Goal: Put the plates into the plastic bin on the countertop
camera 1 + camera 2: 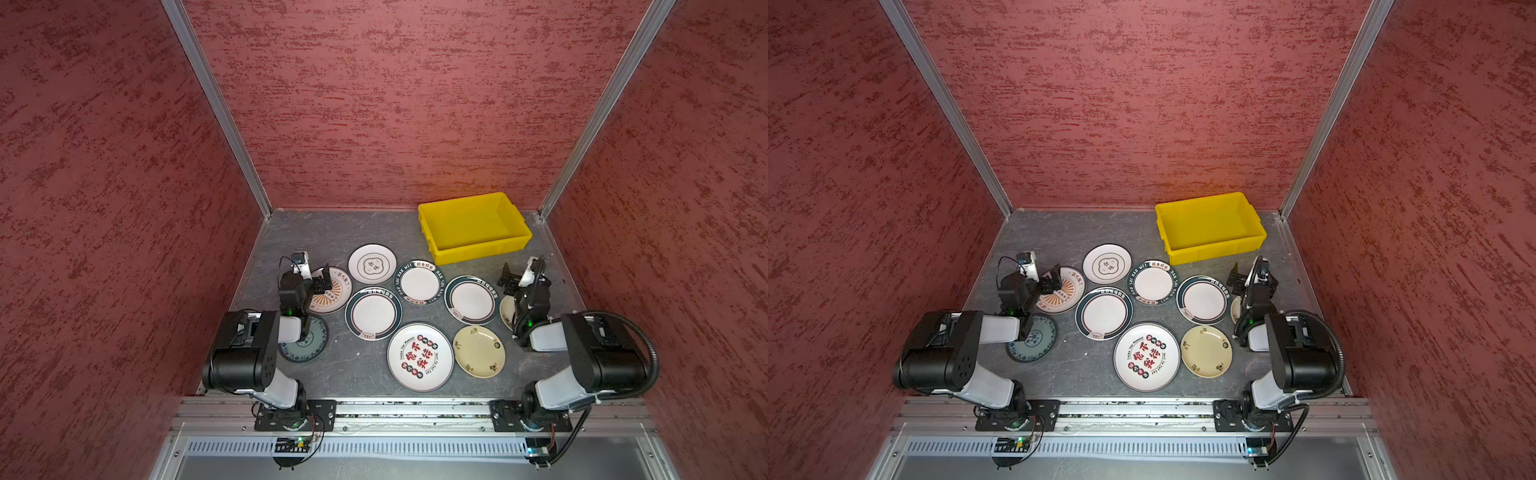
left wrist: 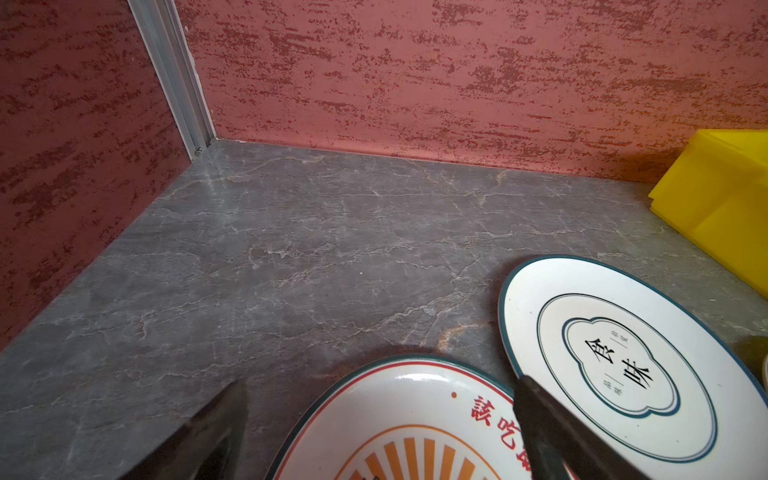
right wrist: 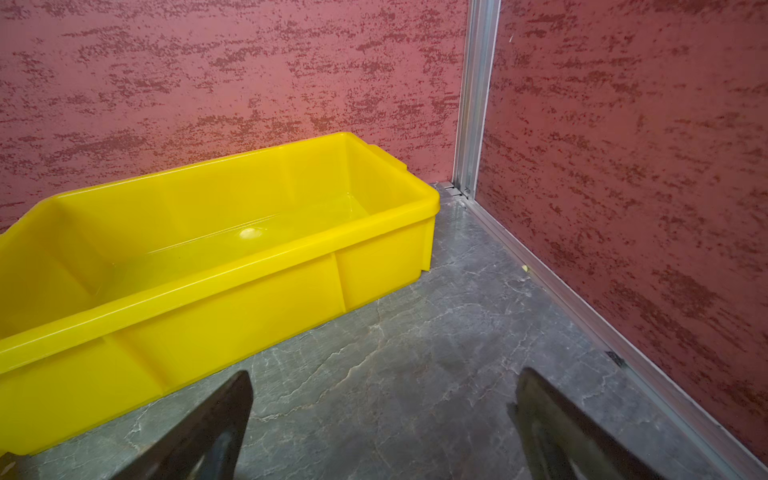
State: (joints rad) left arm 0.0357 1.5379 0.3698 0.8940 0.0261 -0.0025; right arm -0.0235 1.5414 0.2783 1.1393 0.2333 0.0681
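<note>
Several plates lie flat on the grey veined countertop (image 1: 307,237). Among them are a sunburst-print plate (image 1: 336,297), a white clover-mark plate (image 1: 372,264), green-rimmed plates (image 1: 372,312), a large red-print plate (image 1: 419,356), a cream plate (image 1: 478,351) and a blue-green patterned plate (image 1: 309,343), partly under my left arm. The yellow plastic bin (image 1: 478,249) stands empty at the back right. My left gripper (image 2: 380,384) hangs open over the far rim of the sunburst plate (image 2: 399,399). My right gripper (image 3: 385,374) is open above bare countertop beside the bin (image 3: 232,307).
Red textured walls with metal corner posts (image 1: 216,104) close in the left, back and right sides. Another cream plate (image 1: 507,311) lies mostly hidden under my right arm. A metal rail (image 1: 411,409) runs along the front edge.
</note>
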